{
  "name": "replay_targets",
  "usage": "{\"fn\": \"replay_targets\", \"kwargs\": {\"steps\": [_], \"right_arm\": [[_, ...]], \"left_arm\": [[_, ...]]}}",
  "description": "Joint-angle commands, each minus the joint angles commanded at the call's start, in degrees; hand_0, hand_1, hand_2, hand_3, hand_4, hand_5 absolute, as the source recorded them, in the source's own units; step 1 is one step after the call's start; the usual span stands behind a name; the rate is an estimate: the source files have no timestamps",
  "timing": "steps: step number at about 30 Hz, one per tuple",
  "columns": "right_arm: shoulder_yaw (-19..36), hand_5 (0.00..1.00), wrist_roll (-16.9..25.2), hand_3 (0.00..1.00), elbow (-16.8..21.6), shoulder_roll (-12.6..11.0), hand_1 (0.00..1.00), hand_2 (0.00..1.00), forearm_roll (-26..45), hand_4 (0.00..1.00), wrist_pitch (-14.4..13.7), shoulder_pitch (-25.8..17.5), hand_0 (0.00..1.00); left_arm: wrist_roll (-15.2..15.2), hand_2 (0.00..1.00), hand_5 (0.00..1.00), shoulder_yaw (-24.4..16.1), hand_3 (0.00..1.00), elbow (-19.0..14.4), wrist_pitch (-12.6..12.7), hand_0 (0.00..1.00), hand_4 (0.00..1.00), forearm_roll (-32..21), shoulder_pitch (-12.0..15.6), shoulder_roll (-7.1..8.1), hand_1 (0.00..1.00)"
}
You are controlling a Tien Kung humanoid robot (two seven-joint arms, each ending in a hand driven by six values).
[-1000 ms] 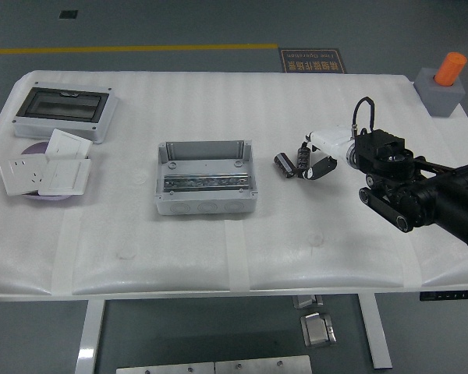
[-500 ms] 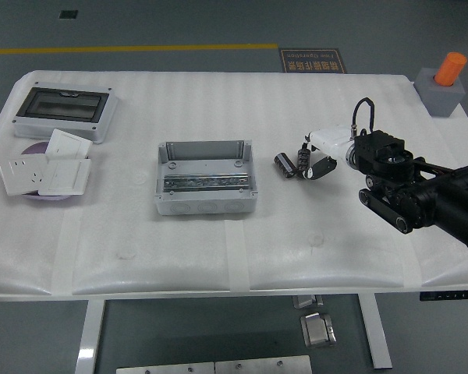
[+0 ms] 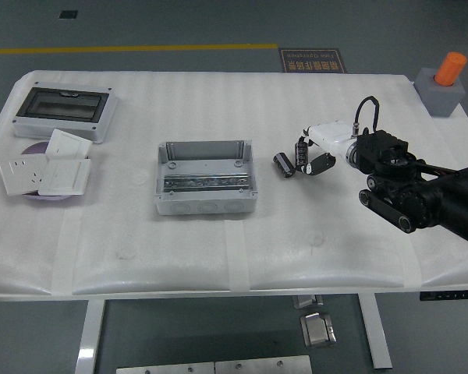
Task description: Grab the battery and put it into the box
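Note:
The battery [image 3: 283, 164], a small black cylinder, lies on the white table just right of the box. The box [image 3: 205, 147] is grey and open-topped, with a metal rail inside, and stands at the table's middle. My right hand [image 3: 310, 157] reaches in from the right, its black fingertips [image 3: 303, 151] hanging just right of the battery and a little above it. The thumb [image 3: 322, 164] is spread apart from the fingers, and a second battery is held between them. I cannot tell whether a fingertip touches the lying battery.
A closed enclosure with a dark clear lid [image 3: 62, 111] sits at the far left. White socket plates [image 3: 45, 171] lie on a purple disc in front of it. An orange cylinder on a grey block [image 3: 444, 82] stands at the far right corner.
My right hand's fingers have risen slightly and moved a little to the left, holding a battery. The other battery has stayed where it lay.

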Motion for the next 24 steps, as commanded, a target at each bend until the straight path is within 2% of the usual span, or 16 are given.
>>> {"fn": "replay_targets", "kwargs": {"steps": [2, 5, 9, 16, 19, 23, 24], "right_arm": [[-1.27, 0.205, -0.09, 0.697, 1.9, -0.89, 0.655, 0.662, 2.15, 0.487, -2.15, 0.11, 0.787], [1.41, 0.205, -0.52, 0.697, 5.73, -2.28, 0.655, 0.662, 3.82, 0.487, -5.4, -0.54, 0.787], [6.28, 0.214, -1.16, 0.698, 10.9, -2.68, 0.656, 0.661, 2.58, 0.491, -7.03, -2.53, 0.785], [15.31, 0.218, -1.83, 0.699, 19.76, 0.29, 0.655, 0.661, 0.38, 0.495, -7.56, -6.61, 0.784], [17.52, 0.228, -1.79, 0.699, 20.82, 1.66, 0.657, 0.66, 0.53, 0.505, -6.92, -7.54, 0.786], [17.53, 0.228, -2.08, 0.699, 20.18, 2.45, 0.657, 0.66, 0.68, 0.505, -5.25, -7.92, 0.786], [17.36, 0.388, -2.15, 0.753, 19.89, 2.48, 0.672, 0.705, 0.74, 0.72, -4.87, -7.94, 0.796]], "left_arm": [[0.06, 0.386, 0.301, -0.23, 0.492, 0.0, -0.01, 0.464, 0.456, 0.16, 0.02, 0.02, 0.583], [0.08, 0.386, 0.301, -0.17, 0.492, 0.0, 0.01, 0.464, 0.456, -0.06, 0.12, 0.07, 0.583], [0.3, 0.389, 0.302, -0.69, 0.492, 0.0, -0.03, 0.465, 0.453, 0.26, 0.38, 0.14, 0.583], [0.26, 0.391, 0.302, 0.19, 0.492, 0.0, -0.08, 0.464, 0.454, -0.81, 0.51, 0.12, 0.582], [0.16, 0.39, 0.303, 0.77, 0.492, 0.0, -0.09, 0.464, 0.454, -1.44, 0.43, 0.16, 0.584], [0.27, 0.39, 0.303, 0.59, 0.492, 0.0, -0.15, 0.464, 0.454, -1.26, 0.45, 0.3, 0.584], [0.32, 0.391, 0.302, 0.51, 0.492, 0.0, -0.17, 0.464, 0.454, -1.18, 0.48, 0.34, 0.583]]}}
